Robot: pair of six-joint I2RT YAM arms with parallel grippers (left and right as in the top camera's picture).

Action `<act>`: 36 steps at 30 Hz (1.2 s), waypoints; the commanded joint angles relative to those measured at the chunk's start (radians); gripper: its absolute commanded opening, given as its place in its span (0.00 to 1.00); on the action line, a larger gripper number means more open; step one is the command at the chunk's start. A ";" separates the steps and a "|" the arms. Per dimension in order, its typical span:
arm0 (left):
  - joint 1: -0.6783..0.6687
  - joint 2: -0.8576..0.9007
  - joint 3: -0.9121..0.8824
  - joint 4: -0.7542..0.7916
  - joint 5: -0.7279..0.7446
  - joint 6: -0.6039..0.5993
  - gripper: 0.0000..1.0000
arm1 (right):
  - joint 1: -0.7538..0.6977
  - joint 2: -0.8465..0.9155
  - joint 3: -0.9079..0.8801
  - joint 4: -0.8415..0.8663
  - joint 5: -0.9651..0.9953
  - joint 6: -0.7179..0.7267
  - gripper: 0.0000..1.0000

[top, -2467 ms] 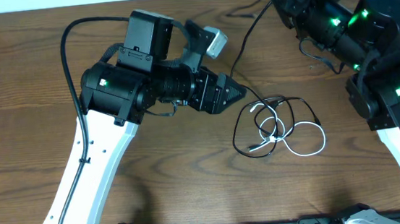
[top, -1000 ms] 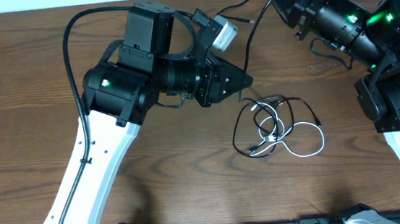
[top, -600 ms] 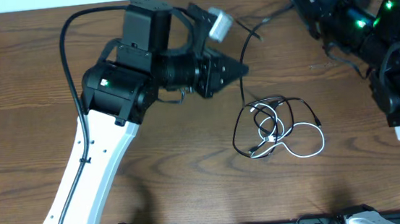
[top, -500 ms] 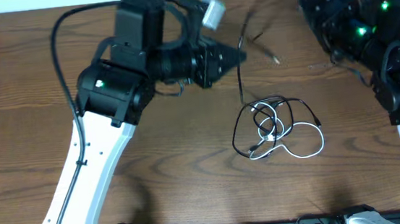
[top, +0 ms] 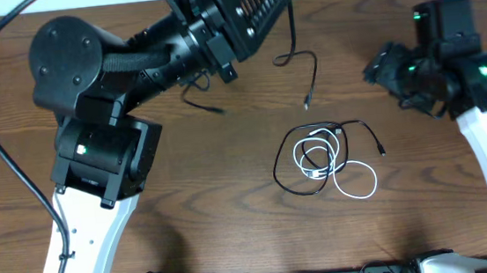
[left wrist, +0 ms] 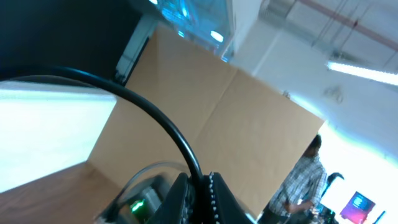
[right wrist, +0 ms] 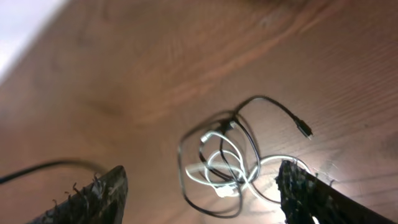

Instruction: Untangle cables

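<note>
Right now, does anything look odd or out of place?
Yes: one black cable dangles from the raised left gripper, apart from the tangle lying on the table.

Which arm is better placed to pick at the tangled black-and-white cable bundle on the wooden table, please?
Probably right. The right gripper is open and empty, facing the black-and-white cable bundle; the left gripper is raised, shut on a thin black cable.
</note>
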 commanded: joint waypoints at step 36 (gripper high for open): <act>0.328 0.496 0.026 0.082 -0.556 0.112 0.07 | 0.292 0.154 0.001 0.085 -0.055 -0.172 0.69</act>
